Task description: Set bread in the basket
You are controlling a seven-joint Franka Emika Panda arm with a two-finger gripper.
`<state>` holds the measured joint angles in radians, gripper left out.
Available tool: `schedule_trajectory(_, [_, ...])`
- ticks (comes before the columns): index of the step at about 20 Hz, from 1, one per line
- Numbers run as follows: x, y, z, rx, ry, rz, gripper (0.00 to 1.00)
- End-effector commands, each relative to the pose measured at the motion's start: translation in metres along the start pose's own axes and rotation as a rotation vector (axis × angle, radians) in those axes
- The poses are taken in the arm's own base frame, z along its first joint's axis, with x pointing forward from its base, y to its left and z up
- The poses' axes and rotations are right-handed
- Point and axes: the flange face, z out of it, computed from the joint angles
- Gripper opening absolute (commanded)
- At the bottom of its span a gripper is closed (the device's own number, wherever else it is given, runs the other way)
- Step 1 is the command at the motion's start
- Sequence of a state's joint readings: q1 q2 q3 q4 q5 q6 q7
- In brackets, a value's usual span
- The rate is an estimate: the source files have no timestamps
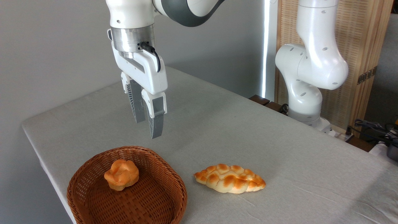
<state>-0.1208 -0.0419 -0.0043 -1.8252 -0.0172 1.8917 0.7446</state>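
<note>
The small orange-golden bun [121, 174] with a knotted top lies inside the reddish-brown wicker basket [93, 199], toward its far left side. The basket sits at the table's near left corner. My gripper [147, 128] hangs in the air above and behind the basket, a little to the right of the bun. Its two grey ribbed fingers [155, 123] point down with a wide gap between them and nothing held.
A longer pale braided loaf [230, 178] with brown patches lies on the grey tablecloth just right of the basket. The arm's white base [306, 105] stands at the table's far right edge. Cables [373, 127] lie beyond it.
</note>
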Motion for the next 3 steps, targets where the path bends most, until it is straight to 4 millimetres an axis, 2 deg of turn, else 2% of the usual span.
schedule_trajectory(1, [-0.0026,-0.0054,-0.0011,-0.001,-0.019,-0.020,1.00])
schedule_trajectory(3, [-0.0020,-0.0046,0.0007,-0.005,-0.022,-0.026,1.00])
